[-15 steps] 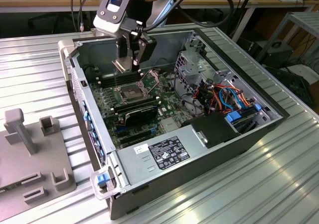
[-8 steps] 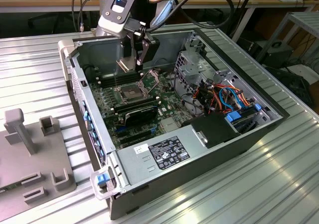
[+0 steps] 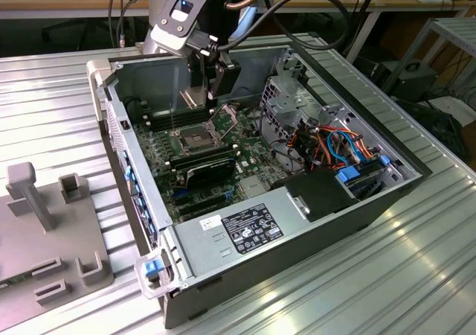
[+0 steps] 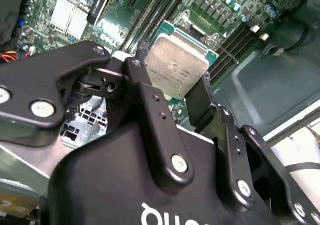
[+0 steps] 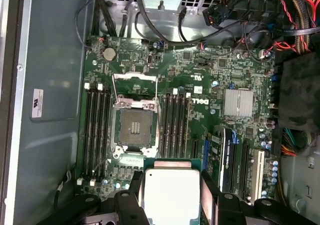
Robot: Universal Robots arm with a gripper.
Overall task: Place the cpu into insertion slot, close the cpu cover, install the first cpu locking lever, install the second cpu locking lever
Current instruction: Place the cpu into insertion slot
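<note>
My gripper [image 4: 170,74] is shut on the cpu [image 4: 176,65], a flat square chip with a dull silver top, pinched at two opposite edges between the black fingers [image 4: 145,92]. In the first wrist view the cpu [image 5: 171,192] hangs in the gripper [image 5: 171,197] above the board, a short way off from the insertion slot [image 5: 135,127], whose dark centre is bare. The cpu cover [image 5: 134,76] stands swung up at the slot's far side. In the exterior view the gripper [image 3: 202,89] hovers inside the case above the insertion slot [image 3: 195,138], with the cpu cover [image 3: 224,120] raised beside it.
Long black memory slots [image 5: 97,130] flank the socket on both sides. A silver heatsink [image 5: 238,102] and expansion cards sit further along the board. A labelled power supply [image 3: 249,227], a cable bundle [image 3: 335,145] and a drive cage [image 3: 286,89] crowd the case. A grey fixture [image 3: 44,223] stands on the exterior view's left.
</note>
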